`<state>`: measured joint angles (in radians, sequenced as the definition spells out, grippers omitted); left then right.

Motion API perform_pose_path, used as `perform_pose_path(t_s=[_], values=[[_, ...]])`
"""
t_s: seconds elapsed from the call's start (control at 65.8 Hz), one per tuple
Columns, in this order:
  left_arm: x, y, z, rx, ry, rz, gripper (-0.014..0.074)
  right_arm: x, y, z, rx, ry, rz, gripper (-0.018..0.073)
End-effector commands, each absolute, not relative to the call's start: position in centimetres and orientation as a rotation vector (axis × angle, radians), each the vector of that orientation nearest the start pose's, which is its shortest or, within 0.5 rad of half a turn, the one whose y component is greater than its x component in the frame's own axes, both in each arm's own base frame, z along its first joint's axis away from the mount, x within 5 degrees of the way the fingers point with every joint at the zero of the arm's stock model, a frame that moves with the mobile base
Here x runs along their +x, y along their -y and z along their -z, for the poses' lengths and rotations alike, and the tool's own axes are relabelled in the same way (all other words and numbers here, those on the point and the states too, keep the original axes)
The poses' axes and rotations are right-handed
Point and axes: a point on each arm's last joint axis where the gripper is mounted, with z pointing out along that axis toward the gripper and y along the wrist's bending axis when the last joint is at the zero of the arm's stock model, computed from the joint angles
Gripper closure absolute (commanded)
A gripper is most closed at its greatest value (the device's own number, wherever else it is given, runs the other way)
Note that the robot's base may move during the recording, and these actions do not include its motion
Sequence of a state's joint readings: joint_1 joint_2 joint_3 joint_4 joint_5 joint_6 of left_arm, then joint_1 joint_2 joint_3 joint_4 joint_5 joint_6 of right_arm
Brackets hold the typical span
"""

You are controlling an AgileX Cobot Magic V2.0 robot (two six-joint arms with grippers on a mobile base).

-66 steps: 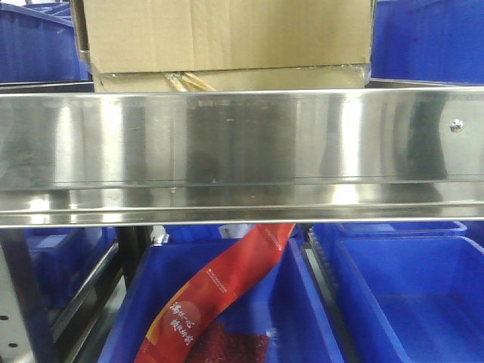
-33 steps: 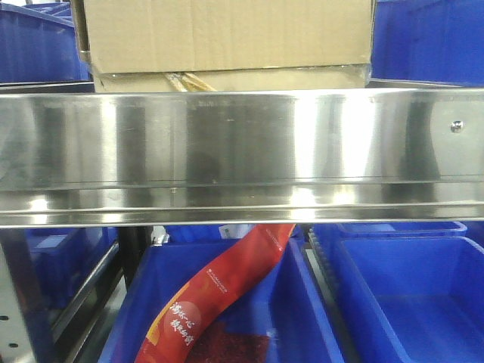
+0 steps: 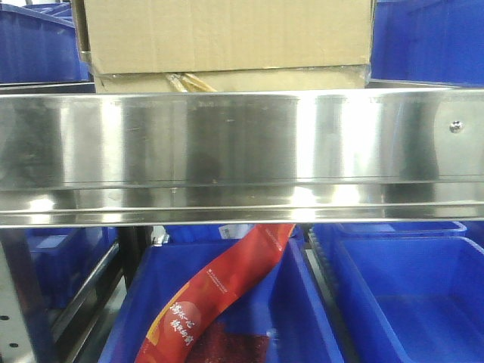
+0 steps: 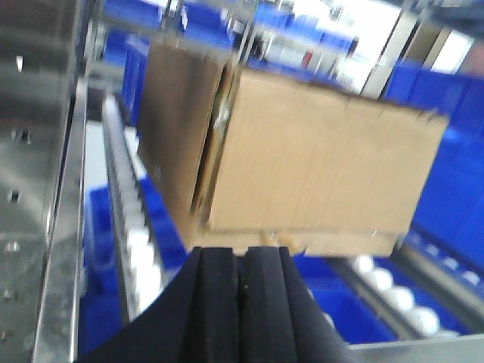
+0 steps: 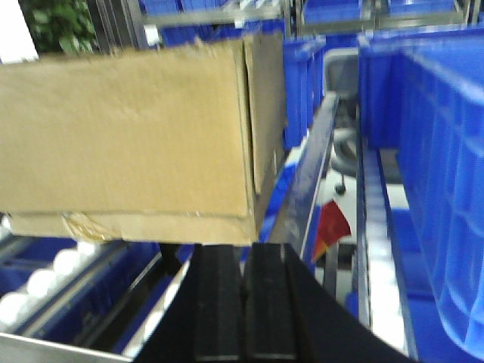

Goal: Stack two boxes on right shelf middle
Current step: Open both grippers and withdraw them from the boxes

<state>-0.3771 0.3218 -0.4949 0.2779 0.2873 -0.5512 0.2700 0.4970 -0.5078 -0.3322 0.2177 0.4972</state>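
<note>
In the front view the taller box point(image 3: 227, 34) sits on top of the flatter box point(image 3: 265, 79), behind the broad steel front rail of the right shelf middle point(image 3: 242, 144). The left wrist view, which is blurred, has the taller box point(image 4: 318, 159) on the flatter box point(image 4: 333, 242) just beyond my left gripper point(image 4: 242, 257). That gripper is shut with nothing between its fingers. My right gripper point(image 5: 243, 253) is also shut and empty. It sits just below and in front of the right corner of the taller box point(image 5: 128, 128) and the taped flatter box point(image 5: 128, 227).
Blue plastic bins point(image 3: 431, 38) flank the boxes on the shelf, and more point(image 3: 412, 295) sit on the tier below. One lower bin holds a red packet point(image 3: 219, 291). A perforated upright point(image 4: 30, 151) stands to the left. A large blue bin point(image 5: 439, 174) is close on the right.
The bright and dark reflections on the steel rail have shifted sideways. The stacked boxes sit almost as before.
</note>
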Motion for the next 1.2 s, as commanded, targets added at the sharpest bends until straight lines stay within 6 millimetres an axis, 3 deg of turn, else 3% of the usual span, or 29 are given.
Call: perform_pose_path(t_s=[0.0,0.441,0.593,0.76,0.867,0.958,1.186], values=[[6.2,1.7,-33.7,0.008,-1.554,0.466,0.0687,10.2,-2.2,-33.2,-0.033,-1.637,-0.276,0.072],[5.8,1.5,-33.8,0.007,-1.532,0.471,0.0687,10.2,-2.2,-33.3,-0.035,-1.631,-0.278,0.072],[5.8,1.5,-33.8,0.007,-1.532,0.471,0.0687,9.2,-1.8,-32.5,-0.097,-1.606,-0.206,0.072],[5.8,1.5,-33.8,0.007,-1.532,0.471,0.0687,7.2,-0.3,-30.0,-0.083,-1.565,0.015,0.072],[5.8,1.5,-33.8,0.007,-1.532,0.471,0.0687,6.4,0.2,-28.0,0.027,-1.556,0.007,0.072],[5.8,1.5,-33.8,0.007,-1.532,0.471,0.0687,6.0,0.3,-26.0,-0.018,-1.52,0.102,0.072],[5.8,1.5,-33.8,0.007,-1.532,0.471,0.0687,5.5,0.3,-21.8,0.037,-1.524,0.063,0.072]])
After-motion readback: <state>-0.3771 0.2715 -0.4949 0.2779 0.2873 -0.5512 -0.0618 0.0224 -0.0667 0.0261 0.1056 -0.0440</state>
